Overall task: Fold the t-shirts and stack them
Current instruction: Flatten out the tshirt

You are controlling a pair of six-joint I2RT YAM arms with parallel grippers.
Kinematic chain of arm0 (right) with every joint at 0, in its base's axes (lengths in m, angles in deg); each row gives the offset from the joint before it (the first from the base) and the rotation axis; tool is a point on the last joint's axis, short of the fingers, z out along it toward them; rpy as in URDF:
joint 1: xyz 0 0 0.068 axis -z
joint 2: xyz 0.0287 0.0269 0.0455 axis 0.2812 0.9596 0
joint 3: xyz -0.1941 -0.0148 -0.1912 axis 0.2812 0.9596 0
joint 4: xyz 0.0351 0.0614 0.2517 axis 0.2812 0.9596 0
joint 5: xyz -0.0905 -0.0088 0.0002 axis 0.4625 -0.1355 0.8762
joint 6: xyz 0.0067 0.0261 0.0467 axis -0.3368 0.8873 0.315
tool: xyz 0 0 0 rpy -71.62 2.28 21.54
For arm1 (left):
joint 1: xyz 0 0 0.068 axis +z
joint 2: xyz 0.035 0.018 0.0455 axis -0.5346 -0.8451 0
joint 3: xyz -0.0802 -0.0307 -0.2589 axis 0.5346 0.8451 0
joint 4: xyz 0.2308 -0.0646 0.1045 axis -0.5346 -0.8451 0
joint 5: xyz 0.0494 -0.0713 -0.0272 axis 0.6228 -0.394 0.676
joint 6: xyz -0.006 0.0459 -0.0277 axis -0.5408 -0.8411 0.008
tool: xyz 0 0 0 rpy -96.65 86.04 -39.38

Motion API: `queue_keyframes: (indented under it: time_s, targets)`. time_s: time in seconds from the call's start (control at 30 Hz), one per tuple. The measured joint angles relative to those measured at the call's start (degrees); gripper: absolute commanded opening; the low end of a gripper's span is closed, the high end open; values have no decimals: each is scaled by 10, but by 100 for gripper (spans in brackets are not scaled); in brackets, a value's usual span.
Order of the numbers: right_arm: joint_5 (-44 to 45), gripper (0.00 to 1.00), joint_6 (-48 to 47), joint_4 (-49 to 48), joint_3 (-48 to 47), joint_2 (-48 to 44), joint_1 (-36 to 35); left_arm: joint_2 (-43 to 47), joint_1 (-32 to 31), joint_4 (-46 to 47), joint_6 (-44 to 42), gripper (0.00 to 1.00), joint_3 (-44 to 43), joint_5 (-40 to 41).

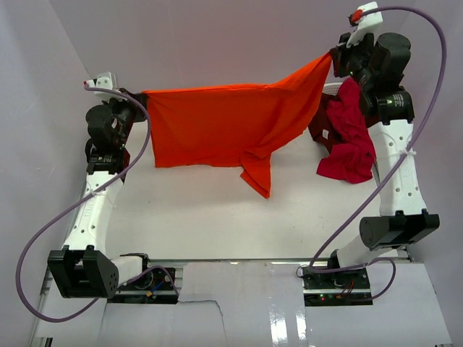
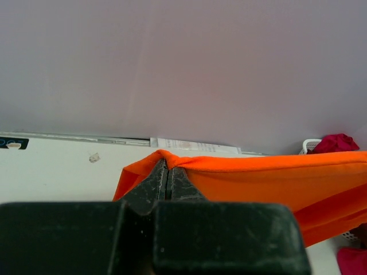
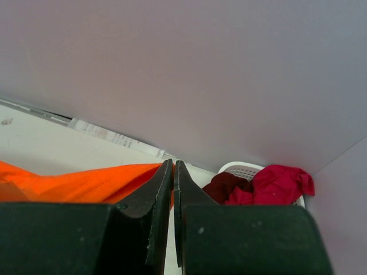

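Bright orange soft cloth t-shirt (image 1: 224,126) hangs stretched in air over white tabletop (image 1: 217,224).
Left hand (image 2: 167,167) and right hand (image 3: 173,166) clamped on its upper corners, possibly shoulders; light, limp, sagging, so hold by corners.

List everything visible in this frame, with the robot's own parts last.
orange t-shirt: one, bright orange, stretched out, far centre
laundry basket: one, white, far right corner
crimson t-shirt: one, red, heaped over the laundry basket
maroon t-shirt: one, dark, in the basket beside the crimson one
table: one, white, under everything
cables: two, purple, one looping along each arm
arms: two, white and black, near edge
left hand: shut on the orange t-shirt's left end
right hand: shut on its right end
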Motion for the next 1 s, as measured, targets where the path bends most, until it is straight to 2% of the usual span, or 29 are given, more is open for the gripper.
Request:
queue_keyframes:
  time_s: [0.1, 0.27, 0.57, 0.67, 0.77, 0.87, 1.0]
  targets:
    - [1, 8, 0, -2, 10, -36, 2, 21, 0, -1, 0, 0, -3, -5]
    - [7, 8, -6, 0, 51, -159, 2, 109, 0, -13, 0, 0, -6, -5]
    - [-24, 8, -3, -9, 37, -448, 2, 351, 0, -33, 10, 0, -44, -3]
    - [-49, 8, 8, -14, -4, -509, 4, 441, 0, -43, 14, 0, -53, 9]
    - [-72, 8, 24, -26, -6, -560, 15, 499, -2, -56, 19, 0, -56, 28]
    - [-100, 8, 44, -44, 32, -606, 43, 534, -10, -64, 22, 0, -35, 55]
    - [-131, 8, 64, -87, 163, -660, 113, 552, -14, -68, 29, 0, 44, 85]
